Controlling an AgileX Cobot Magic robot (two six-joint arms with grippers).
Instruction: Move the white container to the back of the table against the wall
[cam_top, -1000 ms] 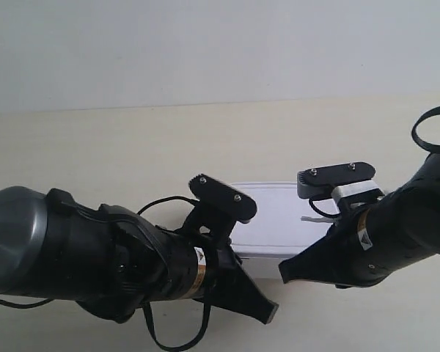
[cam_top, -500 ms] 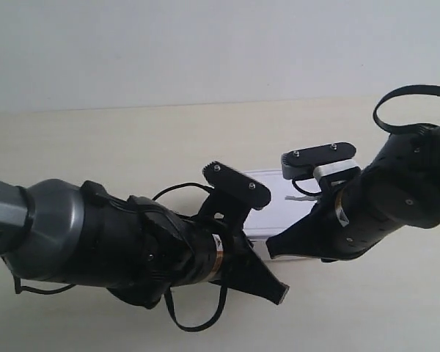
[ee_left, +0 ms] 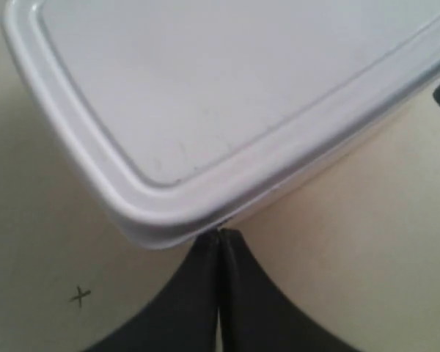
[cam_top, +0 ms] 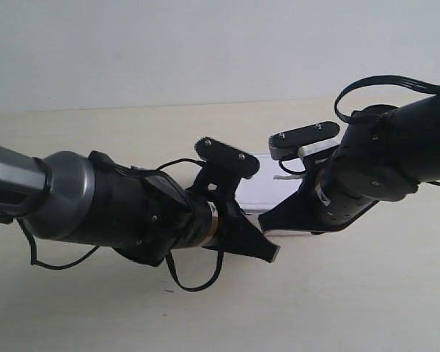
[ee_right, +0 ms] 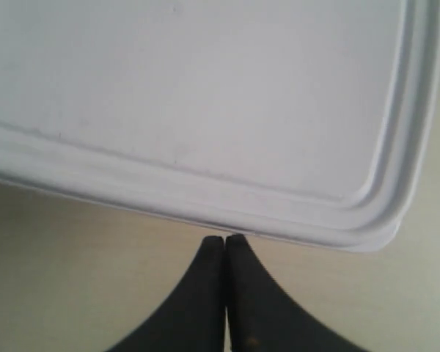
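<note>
The white container [cam_top: 262,188] lies flat on the cream table [cam_top: 367,308], mostly hidden between the two black arms. In the left wrist view my left gripper [ee_left: 220,233] is shut, its tips pressed against the side wall under a rounded corner of the container [ee_left: 227,95]. My right gripper [ee_right: 226,238] is also shut, its tips against the long side of the container [ee_right: 205,110], near another corner. The wall [cam_top: 205,44] stands behind, with a strip of bare table between it and the box.
The arm at the exterior view's left [cam_top: 125,213] and the arm at the exterior view's right [cam_top: 381,169] crowd the table's middle. A small cross mark [ee_left: 79,295] is drawn on the table near the container's corner. A black cable [cam_top: 381,81] loops above the right-hand arm.
Both arms have moved away from the camera toward the wall, and the container has slid with them, farther back and slightly to the view's left. Both grippers stay shut.
</note>
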